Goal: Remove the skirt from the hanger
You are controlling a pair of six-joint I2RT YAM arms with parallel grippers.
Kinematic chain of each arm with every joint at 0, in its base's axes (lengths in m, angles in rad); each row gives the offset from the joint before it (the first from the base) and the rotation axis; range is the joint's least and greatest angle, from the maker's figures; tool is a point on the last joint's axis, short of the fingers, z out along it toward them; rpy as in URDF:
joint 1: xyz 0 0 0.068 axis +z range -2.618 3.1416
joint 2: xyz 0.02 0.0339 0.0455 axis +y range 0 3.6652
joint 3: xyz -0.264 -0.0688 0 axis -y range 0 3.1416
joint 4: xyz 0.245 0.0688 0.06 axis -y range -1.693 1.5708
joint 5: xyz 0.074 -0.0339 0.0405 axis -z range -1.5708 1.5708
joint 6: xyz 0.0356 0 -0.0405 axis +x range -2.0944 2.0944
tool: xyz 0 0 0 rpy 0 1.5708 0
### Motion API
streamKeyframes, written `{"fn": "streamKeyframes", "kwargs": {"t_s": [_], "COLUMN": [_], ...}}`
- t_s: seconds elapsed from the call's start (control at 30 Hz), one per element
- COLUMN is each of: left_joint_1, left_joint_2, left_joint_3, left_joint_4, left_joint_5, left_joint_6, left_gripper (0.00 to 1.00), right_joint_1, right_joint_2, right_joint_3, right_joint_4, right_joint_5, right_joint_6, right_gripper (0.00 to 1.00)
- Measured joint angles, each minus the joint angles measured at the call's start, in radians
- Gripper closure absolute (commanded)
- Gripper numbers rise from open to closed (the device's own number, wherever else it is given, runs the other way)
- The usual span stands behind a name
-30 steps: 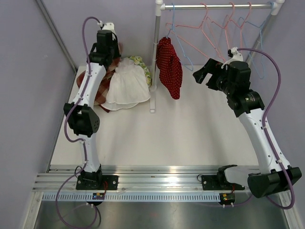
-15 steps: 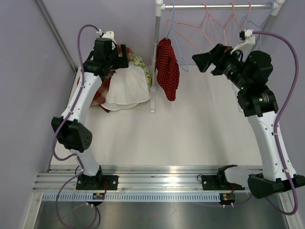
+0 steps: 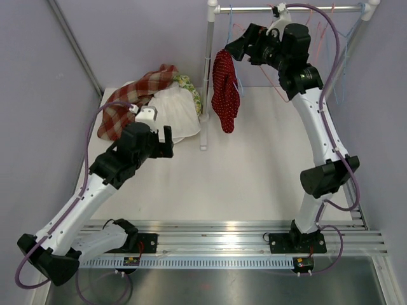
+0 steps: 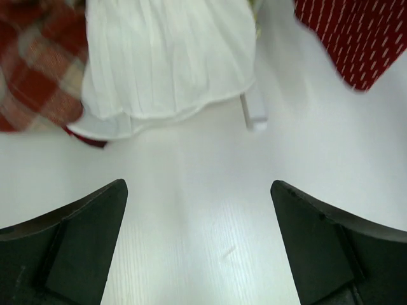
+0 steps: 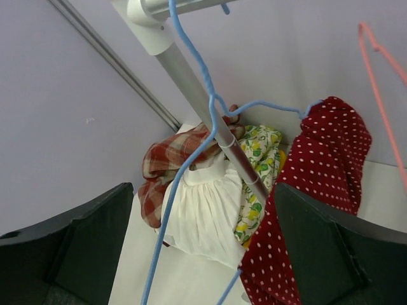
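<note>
Hanging long-axis vertical on blue hanger [image 5: 208,82], red skirt [image 3: 225,89] lies just below R pincer [image 3: 238,43], jaws apart, empty; L pincer [image 4: 197,185], also open, well apart over worktop [image 3: 254,171]

Top external: sits high above and behind the arm bases, looks down and forward, far enough to hold the whole tabletop [image 3: 267,178], both arms and the rack post [image 3: 205,76] at the far side.

Left wrist: hangs low and near over the tabletop, faces down and forward at a slant between the left fingers [image 4: 70,248], with the white garment [image 4: 165,57] and plaid cloth [image 4: 32,63] at the top edge.

Right wrist: rides high beside the rack post, very near the blue hanger [image 5: 208,89], looks down and leftward between the right fingers [image 5: 331,254].

Shared by all three: red skirt [image 5: 318,178], white garment, plaid cloth, rack post.
</note>
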Motion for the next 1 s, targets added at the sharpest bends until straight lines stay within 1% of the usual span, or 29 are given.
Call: {"fn": "streamKeyframes", "kwargs": {"t_s": [0.03, 0.1, 0.13, 0.17, 0.2, 0.23, 0.3, 0.33, 0.37, 0.47, 0.57, 0.7, 0.83, 0.97, 1.0], "left_joint_1": [-0.018, -0.047, -0.06, -0.069, -0.074, -0.08, -0.087, -0.087, -0.087, -0.087, -0.087, -0.087, -0.088, -0.088, -0.088], "left_joint_2": [-0.014, -0.041, -0.058, -0.077, -0.094, -0.117, -0.164, -0.188, -0.209, -0.249, -0.255, -0.247, -0.25, -0.234, -0.209], "left_joint_3": [-0.036, -0.082, -0.095, -0.103, -0.108, -0.111, -0.119, -0.127, -0.136, -0.175, -0.218, -0.266, -0.27, -0.247, -0.223], "left_joint_4": [-0.023, -0.057, -0.072, -0.085, -0.092, -0.104, -0.107, -0.109, -0.109, -0.11, -0.111, -0.113, -0.105, -0.09, -0.09], "left_joint_5": [-0.005, -0.014, -0.019, -0.024, -0.029, -0.037, -0.052, -0.058, -0.066, -0.081, -0.087, -0.089, -0.092, -0.093, -0.093], "left_joint_6": [-0.011, -0.033, -0.042, -0.051, -0.057, -0.064, -0.074, -0.078, -0.082, -0.088, -0.093, -0.1, -0.099, -0.079, -0.072], "left_gripper": [0.01, 0.01, 0.01, 0.01, 0.01, 0.01, 0.01, 0.01, 0.01, 0.01, 0.01, 0.01, 0.01, 0.01, 0.01], "right_joint_1": [0.013, 0.045, 0.061, 0.077, 0.09, 0.105, 0.123, 0.127, 0.128, 0.122, 0.121, 0.121, 0.121, 0.121, 0.121], "right_joint_2": [0.04, 0.109, 0.137, 0.158, 0.172, 0.182, 0.187, 0.187, 0.187, 0.187, 0.187, 0.204, 0.226, 0.22, 0.215], "right_joint_3": [0.041, 0.12, 0.15, 0.174, 0.191, 0.199, 0.2, 0.2, 0.2, 0.196, 0.201, 0.27, 0.364, 0.389, 0.382], "right_joint_4": [-0.008, -0.036, -0.047, -0.058, -0.07, -0.077, -0.091, -0.101, -0.114, -0.133, -0.145, -0.204, -0.235, -0.225, -0.222], "right_joint_5": [0.001, 0.001, 0.002, 0.002, 0.003, 0.005, 0.008, 0.018, 0.022, 0.049, 0.066, 0.092, 0.126, 0.174, 0.188], "right_joint_6": [0.0, 0.0, -0.002, -0.006, -0.008, -0.016, -0.011, -0.005, -0.006, -0.003, -0.014, -0.038, -0.079, -0.116, -0.124], "right_gripper": [0.01, 0.06, 0.16, 0.3, 0.53, 0.65, 0.84, 0.98, 1.0, 1.0, 1.0, 1.0, 1.0, 1.0, 1.0]}}
